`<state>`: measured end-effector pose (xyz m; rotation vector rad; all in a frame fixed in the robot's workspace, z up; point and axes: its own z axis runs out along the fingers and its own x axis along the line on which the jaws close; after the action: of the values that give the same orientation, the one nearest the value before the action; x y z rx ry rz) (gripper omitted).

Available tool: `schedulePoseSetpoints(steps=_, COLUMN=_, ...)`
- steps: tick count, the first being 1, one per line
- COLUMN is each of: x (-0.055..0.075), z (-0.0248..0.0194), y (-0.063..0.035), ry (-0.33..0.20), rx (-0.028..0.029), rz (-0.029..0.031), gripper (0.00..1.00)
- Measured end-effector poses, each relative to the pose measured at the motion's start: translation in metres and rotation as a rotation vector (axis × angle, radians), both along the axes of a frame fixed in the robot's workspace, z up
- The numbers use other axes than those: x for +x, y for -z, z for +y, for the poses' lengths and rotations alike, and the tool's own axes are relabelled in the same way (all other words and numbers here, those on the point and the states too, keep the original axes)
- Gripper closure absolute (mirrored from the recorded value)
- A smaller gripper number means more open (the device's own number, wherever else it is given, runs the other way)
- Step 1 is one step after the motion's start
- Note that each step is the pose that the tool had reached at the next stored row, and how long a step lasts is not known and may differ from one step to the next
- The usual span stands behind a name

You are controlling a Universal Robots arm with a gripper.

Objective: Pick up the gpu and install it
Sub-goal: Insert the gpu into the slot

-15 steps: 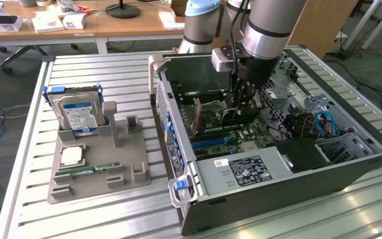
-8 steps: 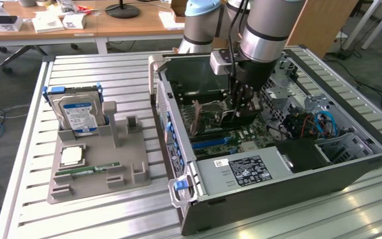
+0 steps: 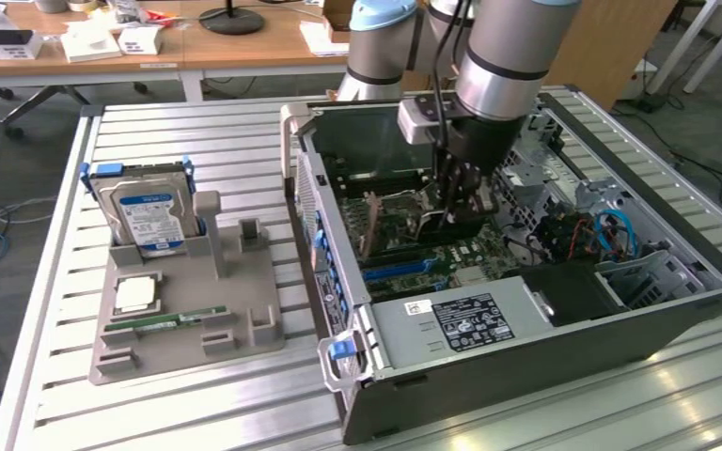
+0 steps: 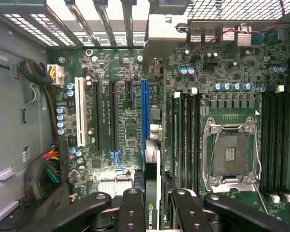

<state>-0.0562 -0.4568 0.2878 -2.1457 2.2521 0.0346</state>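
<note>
My gripper reaches down into the open computer case, over the motherboard. It is shut on the gpu, a dark flat card that hangs upright below the wrist. In the wrist view the black fingers clamp the gpu edge-on, with a green logo on its edge. Its silver bracket lies toward the case's slotted rear wall. The card's edge hangs over the motherboard just beside the long blue slot; whether it touches the board I cannot tell.
A grey holder stands at the exterior view's left with a silver hard drive, a processor chip and a green memory stick. Inside the case are a power supply, an empty processor socket, a white slot and cable bundles.
</note>
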Motion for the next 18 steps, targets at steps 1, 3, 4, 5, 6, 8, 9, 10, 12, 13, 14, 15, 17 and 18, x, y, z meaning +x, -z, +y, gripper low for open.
schedulePoseSetpoints(steps=1, x=0.000, z=-0.0003, y=0.0000, ry=0.000, rx=0.0001, rz=-0.0001, gripper=0.74)
schedulePoseSetpoints(steps=3, x=-0.002, z=-0.0003, y=0.0000, ry=0.000, rx=0.0000, rz=-0.0003, gripper=0.74)
schedulePoseSetpoints(steps=4, x=-0.003, z=-0.0004, y=0.0000, ry=0.000, rx=0.0000, rz=-0.0005, gripper=0.74)
schedulePoseSetpoints(steps=5, x=-0.004, z=-0.0004, y=0.0000, ry=0.000, rx=0.0000, rz=-0.0009, gripper=0.74)
schedulePoseSetpoints(steps=6, x=-0.005, z=-0.0004, y=0.0000, ry=0.000, rx=0.0000, rz=-0.0013, gripper=0.74)
schedulePoseSetpoints(steps=8, x=-0.009, z=-0.0004, y=0.0000, ry=0.000, rx=0.0000, rz=-0.0021, gripper=0.74)
schedulePoseSetpoints(steps=9, x=-0.012, z=-0.0005, y=0.0000, ry=0.000, rx=0.0001, rz=-0.0030, gripper=0.74)
schedulePoseSetpoints(steps=10, x=-0.012, z=-0.0038, y=0.0000, ry=0.000, rx=-0.0001, rz=-0.0035, gripper=0.74)
schedulePoseSetpoints(steps=12, x=-0.012, z=-0.0046, y=0.0002, ry=-0.001, rx=0.0000, rz=-0.0036, gripper=0.74)
schedulePoseSetpoints(steps=13, x=-0.013, z=-0.0046, y=0.0005, ry=-0.001, rx=0.0001, rz=-0.0037, gripper=0.74)
schedulePoseSetpoints(steps=14, x=-0.014, z=-0.0046, y=0.0006, ry=-0.001, rx=0.0001, rz=-0.0038, gripper=0.74)
schedulePoseSetpoints(steps=15, x=-0.015, z=-0.0046, y=0.0007, ry=-0.001, rx=0.0000, rz=-0.0038, gripper=0.74)
schedulePoseSetpoints(steps=17, x=-0.016, z=-0.0047, y=0.0008, ry=-0.001, rx=-0.0002, rz=-0.0036, gripper=0.74)
schedulePoseSetpoints(steps=18, x=-0.016, z=-0.0047, y=0.0010, ry=-0.001, rx=-0.0001, rz=-0.0037, gripper=0.74)
